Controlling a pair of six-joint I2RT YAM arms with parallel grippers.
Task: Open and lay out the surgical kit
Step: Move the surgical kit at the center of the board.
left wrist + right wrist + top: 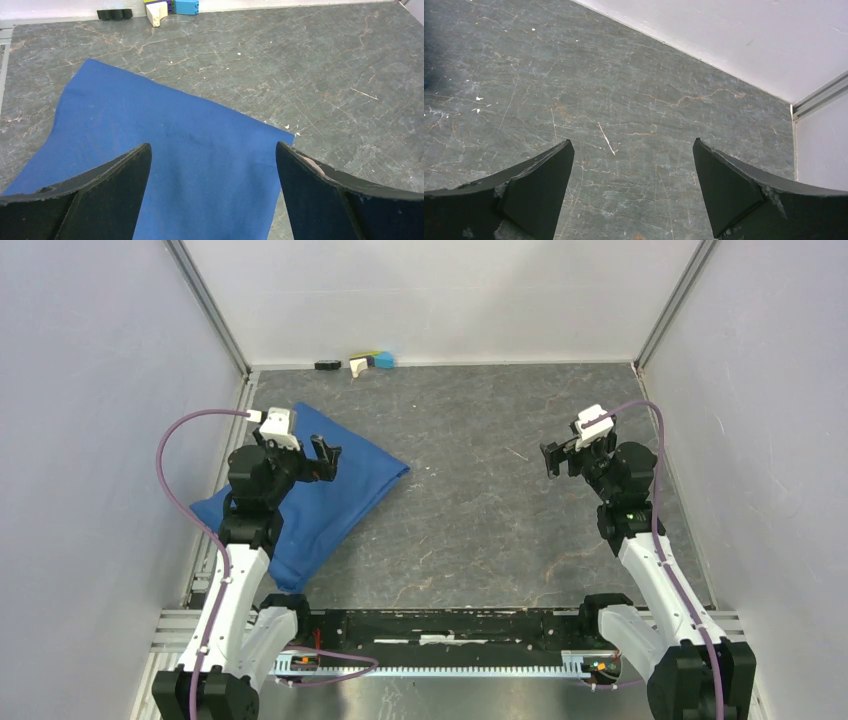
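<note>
Blue cloth wrap [335, 495] flat on bench [480, 510], apparently folded; tray, instruments, packets not visible. Left hand [324, 457] above wrap, released, empty. Right hand [552, 459] well right of wrap, released, empty. Judged barely begun: unwrapping and layout remain.

blue cloth wrap [350, 490] lies left, apparently folded.

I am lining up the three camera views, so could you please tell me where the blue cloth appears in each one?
Top external: the blue cloth lies at the left, partly under the left arm.
Left wrist: it fills the lower left and middle.
Right wrist: not clearly in it; almost all bare table.
Shared landmark: the grey marbled table top, seen in all three.
</note>
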